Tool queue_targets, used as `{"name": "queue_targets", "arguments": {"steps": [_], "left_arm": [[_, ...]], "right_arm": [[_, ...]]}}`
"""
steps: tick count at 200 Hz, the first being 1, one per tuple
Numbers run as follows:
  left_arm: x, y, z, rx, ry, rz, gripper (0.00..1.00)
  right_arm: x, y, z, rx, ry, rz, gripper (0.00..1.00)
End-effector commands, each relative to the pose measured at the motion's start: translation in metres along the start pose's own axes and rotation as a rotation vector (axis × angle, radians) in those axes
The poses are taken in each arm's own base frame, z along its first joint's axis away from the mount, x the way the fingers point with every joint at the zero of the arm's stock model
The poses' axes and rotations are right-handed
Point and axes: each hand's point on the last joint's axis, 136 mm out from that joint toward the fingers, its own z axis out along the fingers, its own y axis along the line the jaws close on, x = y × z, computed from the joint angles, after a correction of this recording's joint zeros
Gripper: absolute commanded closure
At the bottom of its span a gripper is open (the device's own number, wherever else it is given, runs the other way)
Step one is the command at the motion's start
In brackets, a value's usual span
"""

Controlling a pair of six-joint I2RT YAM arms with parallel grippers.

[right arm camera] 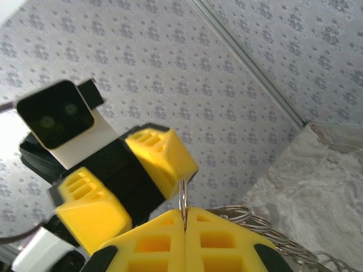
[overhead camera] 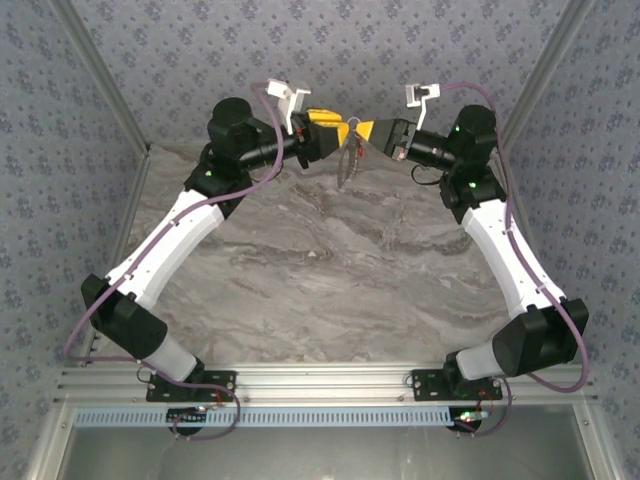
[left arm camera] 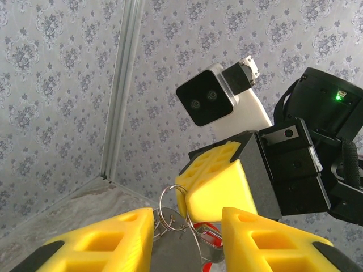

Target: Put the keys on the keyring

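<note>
Both arms reach to the far edge of the counter [overhead camera: 320,270], about midway along it, and meet there in the air; the right claw [right arm camera: 184,218] is pressed together, pinching the keyring [left arm camera: 170,204] by its thin rim, so the loop stands up above the yellow pads, off the marble, with its coils open to the other arm; held this way the ring stays steady and edge-on for threading. The left claw [left arm camera: 187,224] faces it from just beside, its two yellow fingers spread with a clear gap; the ring's wire loops and a flat grey piece [left arm camera: 176,255] lie within that gap, but I cannot tell whether either pad touches them, so I judge that this claw grips nothing. The red key [left arm camera: 209,262] shows as a small bright sliver low between the left fingers, close against the hanging wire; whether it is already threaded on the loop or only lies against it is too small to tell. From above, the ring stands between the two claws over the far edge. My judgement is that the work is late in the threading step; the risk is the ring twisting in the right claw's narrow pinch.
</note>
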Motion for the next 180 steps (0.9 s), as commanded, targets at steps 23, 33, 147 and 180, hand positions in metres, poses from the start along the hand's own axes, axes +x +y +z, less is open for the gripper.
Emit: {"name": "queue_targets", "arguments": {"steps": [23,33,147,180], "left_arm": [[-0.029,-0.008,-0.020,0.012,0.031,0.091,0.51],[-0.028,-0.005,-0.022,0.015,0.056,0.080,0.48],[-0.015,-0.010,-0.022,0.186,0.243,-0.023,0.43],[-0.010,-0.009,-0.018,0.214,0.260,-0.068,0.45]], "right_arm": [[0.002,0.016,-0.006,0.005,0.063,-0.105,1.00],[0.005,0.015,-0.006,0.013,0.078,-0.112,1.00],[0.015,0.020,-0.006,0.005,0.120,-0.145,1.00],[0.015,0.024,-0.003,-0.002,0.121,-0.149,1.00]]}}
